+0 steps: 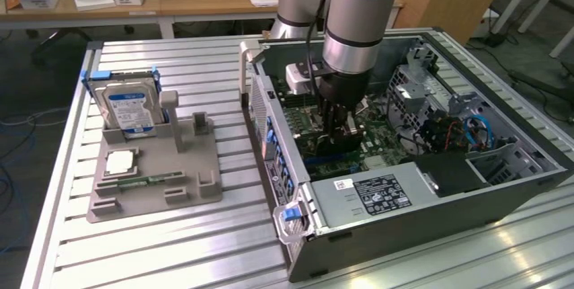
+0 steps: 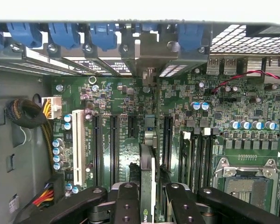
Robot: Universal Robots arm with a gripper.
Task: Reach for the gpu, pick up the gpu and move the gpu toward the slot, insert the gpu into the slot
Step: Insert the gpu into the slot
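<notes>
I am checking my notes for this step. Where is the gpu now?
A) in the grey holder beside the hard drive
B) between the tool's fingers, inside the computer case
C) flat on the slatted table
B: the gpu stands edge-on between the fingers of the tool, over the motherboard inside the computer case.

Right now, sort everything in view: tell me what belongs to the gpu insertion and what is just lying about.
Belongs to the job: the gpu, held edge-on in the gripper; the black card slots inside the open computer case.

Lying about: hard drive, processor chip and memory stick, all on the grey holder beside the case.
</notes>
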